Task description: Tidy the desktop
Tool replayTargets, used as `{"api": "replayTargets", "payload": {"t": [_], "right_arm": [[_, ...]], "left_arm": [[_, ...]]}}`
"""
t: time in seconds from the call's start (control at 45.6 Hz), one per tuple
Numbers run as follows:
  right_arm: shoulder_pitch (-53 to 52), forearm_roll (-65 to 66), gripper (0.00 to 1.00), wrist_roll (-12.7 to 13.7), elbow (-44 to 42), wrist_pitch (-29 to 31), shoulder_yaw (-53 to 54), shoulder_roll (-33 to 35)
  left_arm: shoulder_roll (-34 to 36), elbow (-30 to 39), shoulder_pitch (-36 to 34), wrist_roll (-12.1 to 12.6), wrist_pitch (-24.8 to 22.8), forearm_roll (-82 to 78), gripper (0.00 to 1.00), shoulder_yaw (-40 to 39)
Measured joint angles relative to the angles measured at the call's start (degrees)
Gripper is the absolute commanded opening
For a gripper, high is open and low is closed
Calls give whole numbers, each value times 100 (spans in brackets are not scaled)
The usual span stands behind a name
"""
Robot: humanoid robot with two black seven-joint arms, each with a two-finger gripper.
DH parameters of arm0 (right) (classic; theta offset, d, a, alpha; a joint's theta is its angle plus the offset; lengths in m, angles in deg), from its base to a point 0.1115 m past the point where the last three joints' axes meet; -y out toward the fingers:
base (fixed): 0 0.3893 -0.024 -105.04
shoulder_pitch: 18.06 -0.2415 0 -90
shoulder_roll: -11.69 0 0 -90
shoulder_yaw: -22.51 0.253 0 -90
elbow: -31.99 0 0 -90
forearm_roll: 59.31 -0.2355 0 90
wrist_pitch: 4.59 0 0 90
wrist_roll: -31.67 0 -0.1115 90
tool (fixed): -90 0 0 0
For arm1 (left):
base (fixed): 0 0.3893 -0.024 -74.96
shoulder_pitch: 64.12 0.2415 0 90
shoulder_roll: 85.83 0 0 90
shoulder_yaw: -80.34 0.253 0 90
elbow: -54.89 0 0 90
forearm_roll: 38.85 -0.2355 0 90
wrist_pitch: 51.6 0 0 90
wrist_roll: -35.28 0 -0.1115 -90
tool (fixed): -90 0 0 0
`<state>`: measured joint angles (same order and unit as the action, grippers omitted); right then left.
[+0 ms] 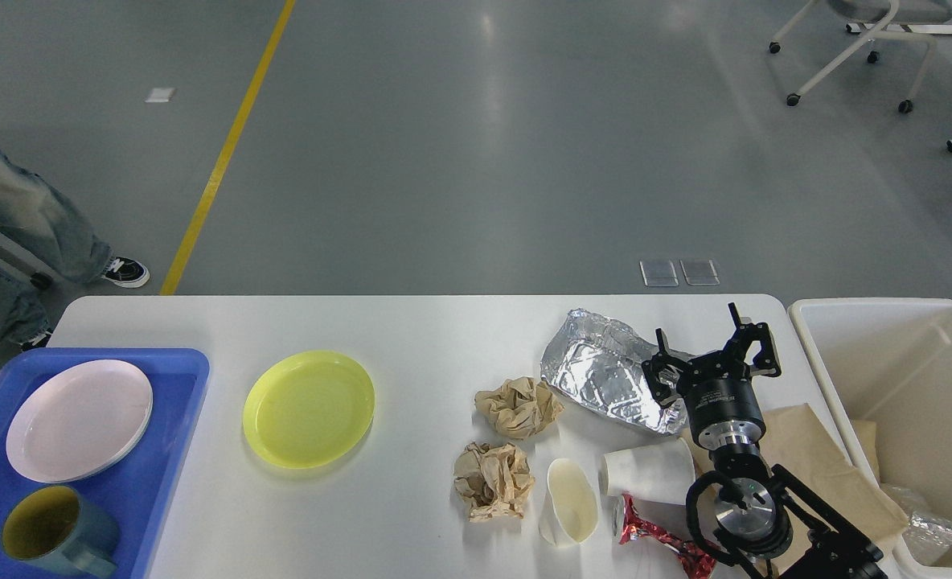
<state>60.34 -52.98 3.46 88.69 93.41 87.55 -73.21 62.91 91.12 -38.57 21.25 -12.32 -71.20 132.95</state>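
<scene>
My pincer: right arm, fingers spread, over the desk.
Foil: just left, not touching.
Cups: below it.
Bin: right.
Plate: far left.

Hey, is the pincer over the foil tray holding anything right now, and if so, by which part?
Nothing is held. The right pincer is open, hovering over the right end of the crumpled foil tray, with nothing between its fingers. The left pincer is not in view.
</scene>
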Motion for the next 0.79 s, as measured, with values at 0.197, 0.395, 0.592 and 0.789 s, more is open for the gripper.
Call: {"api": "replayTargets", "payload": {"t": [0.197,0.395,0.592,0.789], "right_arm": [[0,0,100,0,-1,0,0,1],[0,0,100,0,-2,0,0,1],[0,0,100,0,-2,0,0,1],[0,0,100,0,-2,0,0,1]], "left_arm": [[-94,-322,342,-81,217,43,4,-302],[-172,-377,705,-66,303,39,4,-586],[-296,-381,772,-65,320,83,4,-611],[-309,-381,784,-81,334,87,8,-606]]}}
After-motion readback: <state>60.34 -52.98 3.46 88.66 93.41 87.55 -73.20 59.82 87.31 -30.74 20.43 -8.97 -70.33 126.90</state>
